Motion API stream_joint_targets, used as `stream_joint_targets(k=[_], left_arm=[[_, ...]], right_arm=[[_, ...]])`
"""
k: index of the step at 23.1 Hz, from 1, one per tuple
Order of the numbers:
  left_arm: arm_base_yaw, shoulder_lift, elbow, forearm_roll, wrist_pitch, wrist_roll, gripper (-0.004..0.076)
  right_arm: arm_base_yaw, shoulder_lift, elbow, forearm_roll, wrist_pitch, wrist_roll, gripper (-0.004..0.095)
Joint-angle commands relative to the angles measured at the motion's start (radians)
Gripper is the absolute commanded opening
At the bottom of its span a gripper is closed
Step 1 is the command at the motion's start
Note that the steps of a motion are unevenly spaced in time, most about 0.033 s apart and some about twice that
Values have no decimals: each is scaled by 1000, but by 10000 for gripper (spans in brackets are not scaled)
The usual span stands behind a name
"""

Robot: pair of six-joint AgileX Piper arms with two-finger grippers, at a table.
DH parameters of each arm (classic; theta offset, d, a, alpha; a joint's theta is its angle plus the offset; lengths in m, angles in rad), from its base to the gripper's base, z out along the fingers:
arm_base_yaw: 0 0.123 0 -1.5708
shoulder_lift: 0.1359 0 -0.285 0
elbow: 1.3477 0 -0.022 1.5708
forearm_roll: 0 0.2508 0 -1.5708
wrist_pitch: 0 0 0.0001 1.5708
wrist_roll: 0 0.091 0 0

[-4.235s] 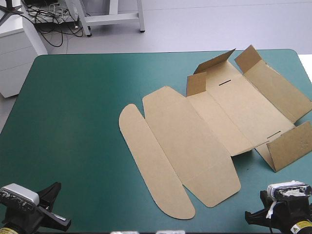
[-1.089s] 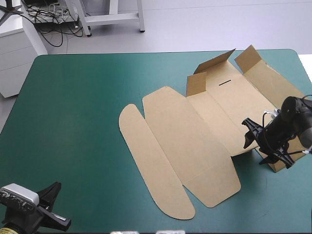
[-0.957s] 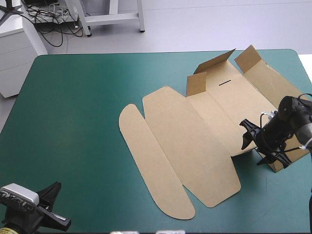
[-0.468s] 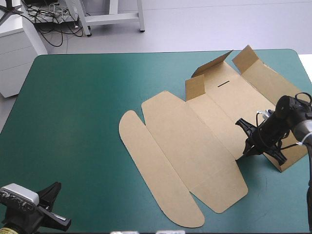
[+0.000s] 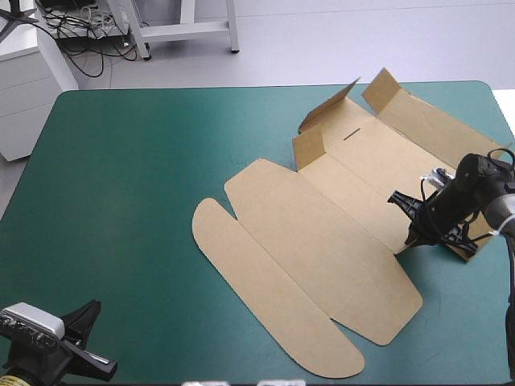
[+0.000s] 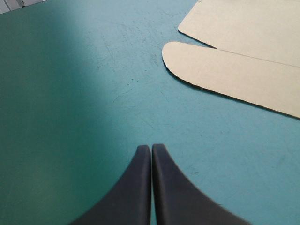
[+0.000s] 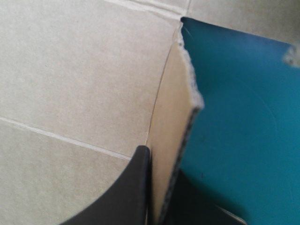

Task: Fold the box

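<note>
Brown box (image 5: 322, 233): near flap pinched in right claw (image 7: 158, 157) (left claw (image 6: 151, 147) pressed together, empty).

Teal-green table cover (image 5: 121, 177) with faint scuffs

The flat brown cardboard box (image 5: 322, 233) lies on the right half of the teal-green-covered counter (image 5: 121, 201), running from its far right corner toward the near edge. The black-fingered right tool (image 5: 407, 219) pinches the box's raised flap by the right edge. The black-fingered left tool (image 6: 151, 151) sits at the near left corner, well apart.
</note>
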Motion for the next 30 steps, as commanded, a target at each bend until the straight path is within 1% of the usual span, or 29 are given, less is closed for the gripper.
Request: stream_joint_targets(k=[1,4,5,8,9,10,11,12,13,14,15,16,17,18,20,21,22,24,30], left_arm=[[-6,18,-25,0,-73,-9,-10],[-6,18,-25,0,-73,-9,-10],[-6,18,-25,0,-73,-9,-10],[-6,18,-25,0,-73,-9,-10],[-6,18,-25,0,-73,-5,-10],[-6,18,-25,0,-73,-5,-10],[-6,18,-25,0,-73,-5,-10],[-6,18,-25,0,-73,-5,-10],[-6,18,-25,0,-73,-5,-10],[-6,18,-25,0,-73,-7,-10],[-6,18,-25,0,-73,-9,-10],[-6,18,-25,0,-73,-9,-10],[-6,18,-25,0,-73,-9,-10],[-6,18,-25,0,-73,-9,-10],[-6,18,-25,0,-73,-9,-10],[-6,18,-25,0,-73,-9,-10],[-6,18,-25,0,-73,-9,-10],[-6,18,-25,0,-73,-9,-10],[-6,18,-25,0,-73,-9,-10]], right_arm=[[-2,9,-83,-14,-21,-108,-15],[0,94,-168,-53,50,-186,-12],[14,158,-252,-100,91,-230,-12],[57,255,-413,-186,92,-309,-12],[89,303,-512,-239,94,-365,-12],[107,329,-569,-271,97,-394,-12],[149,379,-678,-327,113,-458,-13],[188,425,-770,-357,117,-521,-13],[218,453,-826,-364,119,-585,-13],[268,490,-896,-354,115,-688,-12],[293,506,-925,-340,94,-713,-12],[345,533,-964,-305,60,-782,-13],[372,547,-981,-283,54,-853,-13],[411,566,-1000,-229,49,-967,-13],[454,578,-999,-168,27,-1074,-13],[475,579,-999,-161,19,-1123,-13],[521,582,-999,-168,17,-1217,-13],[561,582,-999,-178,17,-1276,-13],[655,579,-999,-178,10,-1369,-13]])
